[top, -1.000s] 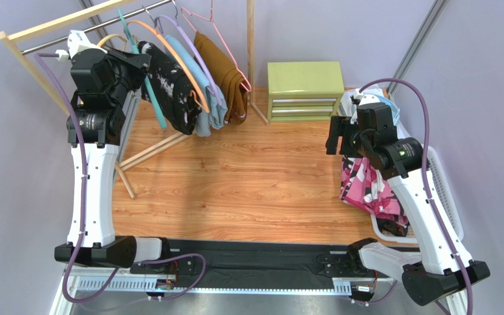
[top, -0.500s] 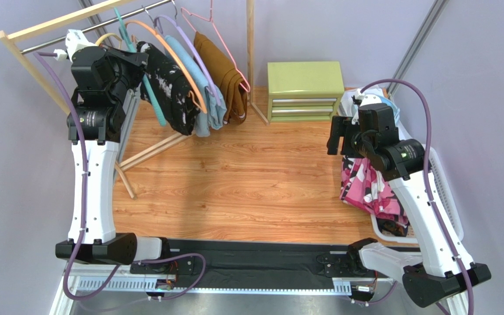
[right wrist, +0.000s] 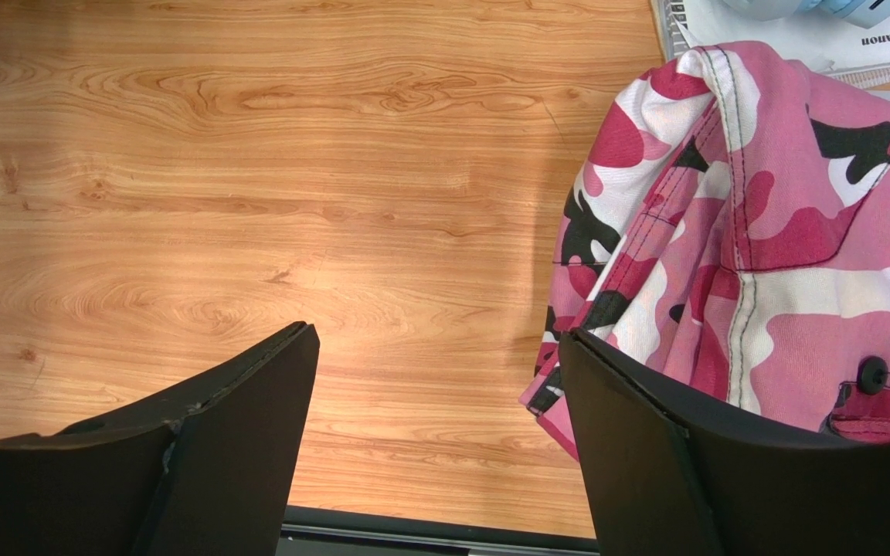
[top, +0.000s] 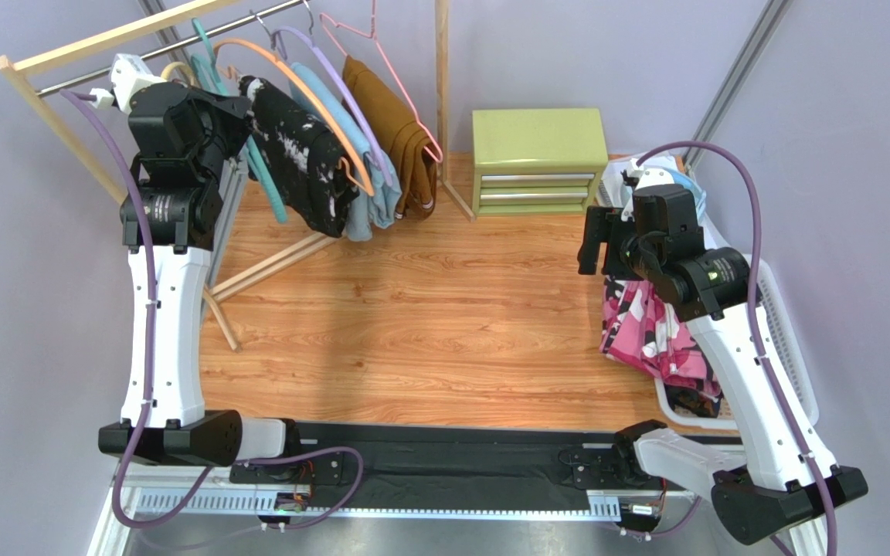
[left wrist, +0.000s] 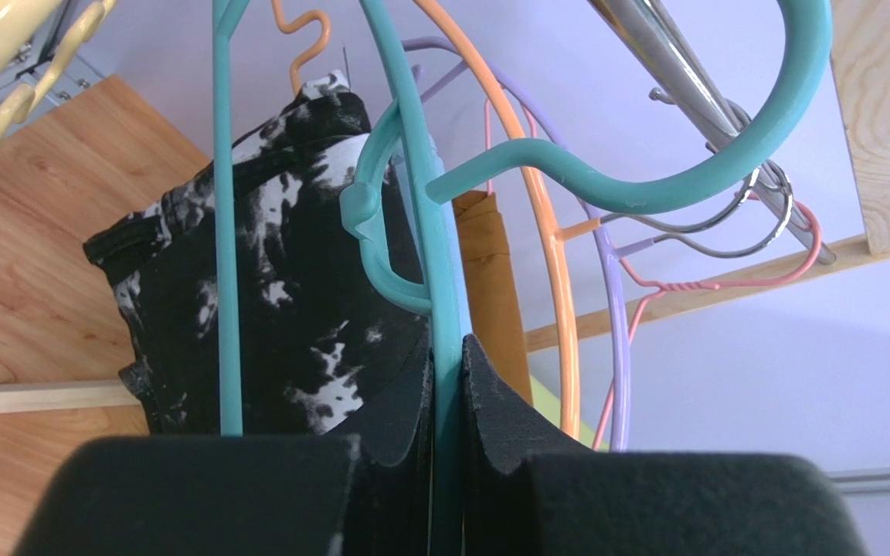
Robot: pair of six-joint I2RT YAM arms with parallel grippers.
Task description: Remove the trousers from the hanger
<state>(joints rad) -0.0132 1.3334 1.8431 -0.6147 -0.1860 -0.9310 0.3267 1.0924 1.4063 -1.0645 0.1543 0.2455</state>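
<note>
My left gripper (top: 241,110) is up at the clothes rack, shut on a bare teal hanger (left wrist: 415,151) whose hook sits at the metal rail (left wrist: 693,93); its pads (left wrist: 496,405) pinch the hanger's arm. The pink camouflage trousers (top: 647,330) lie crumpled at the table's right, draped over the edge of a white basket (top: 786,336); they also show in the right wrist view (right wrist: 751,232). My right gripper (top: 601,243) hovers open and empty just left of them (right wrist: 438,336). The dark navy trousers are not clearly in view.
On the rail hang a black garment with white splotches (top: 305,162) on an orange hanger, a light blue garment (top: 374,191) and a brown garment (top: 397,133). A green drawer box (top: 538,156) stands at the back. The wooden rack's legs (top: 264,266) cross the left floor.
My left gripper has stayed at about the same height and shifted back along the rail with the teal hanger. The right arm has barely moved.
</note>
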